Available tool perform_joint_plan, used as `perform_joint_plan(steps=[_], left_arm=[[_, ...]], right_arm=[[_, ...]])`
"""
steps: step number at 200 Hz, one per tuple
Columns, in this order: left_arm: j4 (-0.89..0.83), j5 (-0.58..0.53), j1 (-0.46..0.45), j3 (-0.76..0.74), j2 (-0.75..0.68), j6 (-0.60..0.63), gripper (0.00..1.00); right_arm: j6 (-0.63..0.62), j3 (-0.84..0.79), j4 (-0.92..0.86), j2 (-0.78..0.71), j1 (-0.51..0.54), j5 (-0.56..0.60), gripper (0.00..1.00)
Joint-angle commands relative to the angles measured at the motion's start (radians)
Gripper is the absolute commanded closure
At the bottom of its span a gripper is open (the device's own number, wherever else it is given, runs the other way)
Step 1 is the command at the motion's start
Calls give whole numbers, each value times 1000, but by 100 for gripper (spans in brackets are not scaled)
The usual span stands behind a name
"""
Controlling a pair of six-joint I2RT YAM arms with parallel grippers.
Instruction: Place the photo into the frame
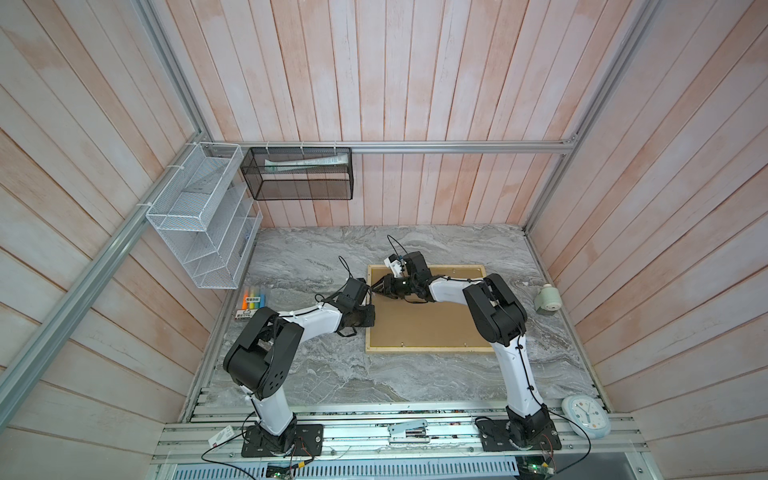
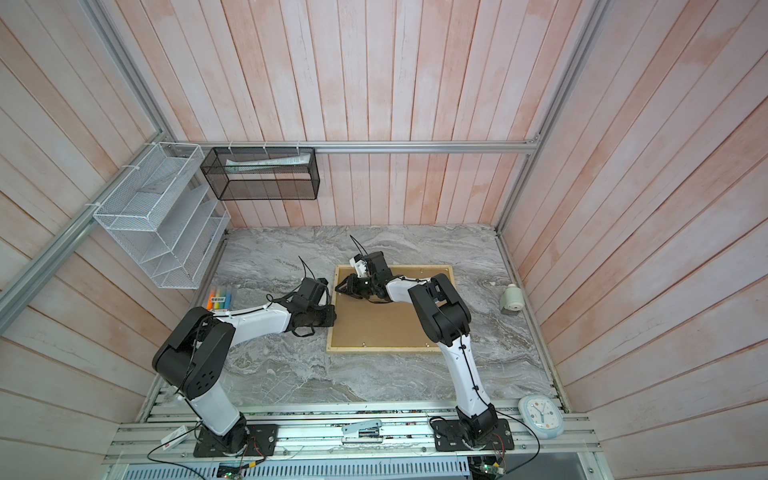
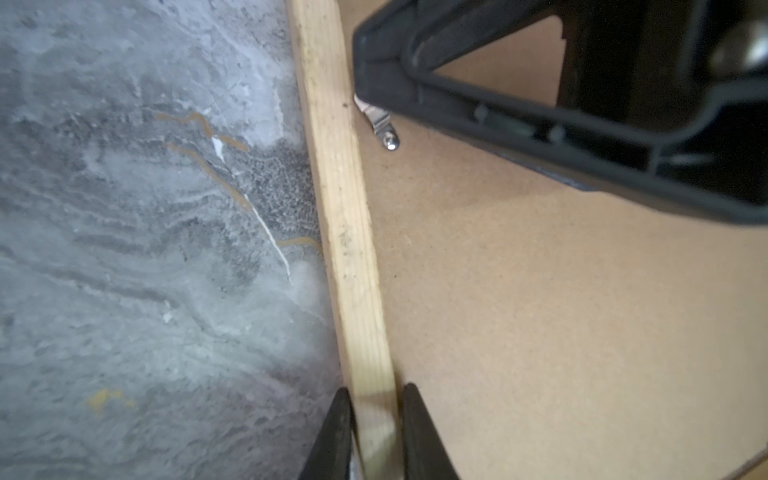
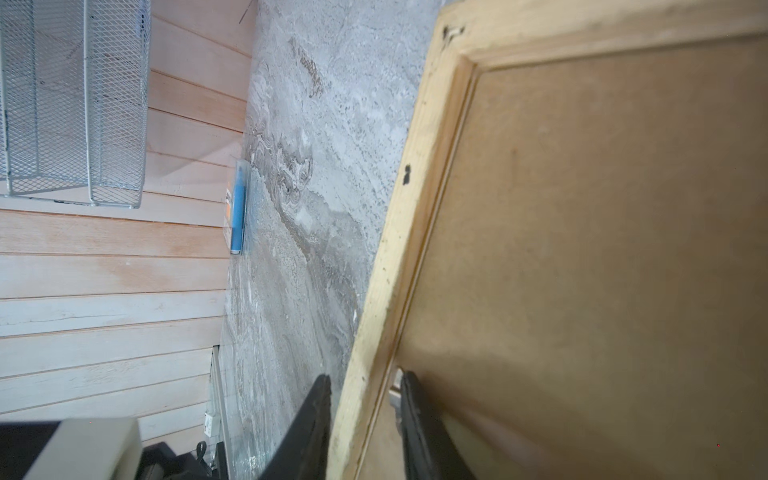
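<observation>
The frame (image 1: pixel 428 351) of pale wood lies back side up on the marble table, with a plain brown backing board (image 1: pixel 424 324) filling it. The photo is hidden. Both grippers are at the frame's left strip. My left gripper (image 1: pixel 370 315) (image 3: pixel 376 390) is shut on that strip (image 3: pixel 345 208), one finger outside and one on the board side. Farther back, my right gripper (image 1: pixel 374 289) (image 4: pixel 365 376) is part open around the same strip (image 4: pixel 399 249), its inner finger against a small metal tab (image 4: pixel 397 386). Both top views show this same pose (image 2: pixel 332 316) (image 2: pixel 337 288).
A pack of highlighters (image 1: pixel 253 301) lies at the table's left edge below a white mesh rack (image 1: pixel 199 220). A black mesh basket (image 1: pixel 299 174) hangs on the back wall. A small green-white device (image 1: pixel 548 298) sits at right, with a clock (image 1: pixel 586 415) and a stapler (image 1: pixel 409 430) near the front.
</observation>
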Motion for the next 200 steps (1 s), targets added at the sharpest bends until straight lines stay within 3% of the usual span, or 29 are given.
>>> perform_joint_plan(steps=[1, 169, 200], left_arm=[[-69, 19, 4, -28, 64, 38, 80], [-71, 14, 3, -32, 71, 40, 80], [-72, 13, 3, -31, 74, 37, 80]], right_arm=[[-26, -11, -123, 70, 27, 11, 69], [-115, -15, -203, 62, 52, -30, 68], [-115, -14, -171, 50, 49, -90, 69]])
